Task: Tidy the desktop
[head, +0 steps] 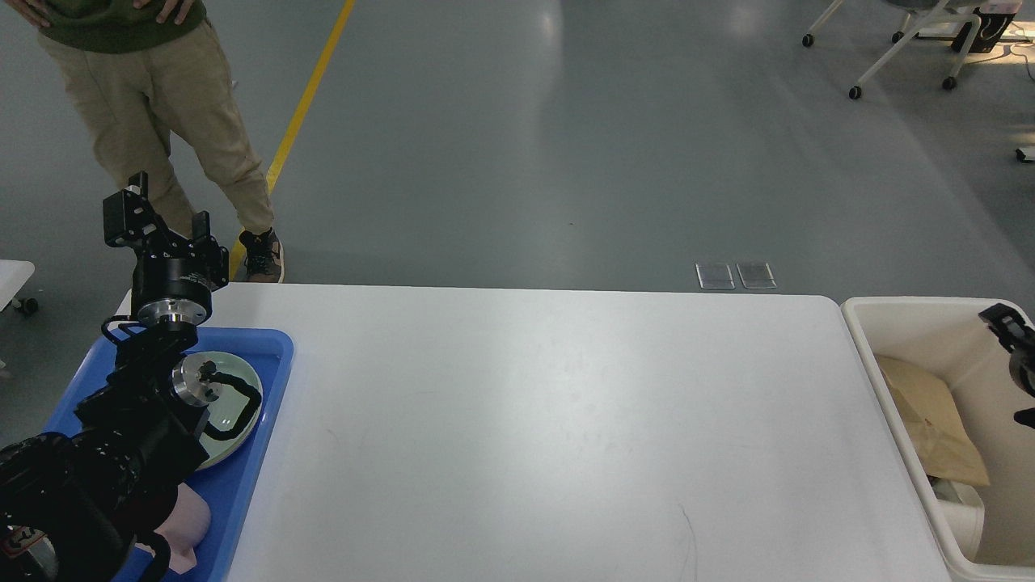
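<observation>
The desktop (525,420) is a large white tabletop with nothing lying on its bare surface. My left gripper (162,220) is raised above the table's far left corner, over the blue tray (271,380); its fingers stand apart and hold nothing. My right gripper (1005,322) shows only partly at the right edge, above the cream bin (869,356). It is small and dark, and I see nothing in it.
The blue tray holds a pale green plate (242,400) and a pink item (192,521), partly behind my left arm. The bin holds brown paper (930,420) and white paper (962,517). A person (162,113) stands beyond the far left corner.
</observation>
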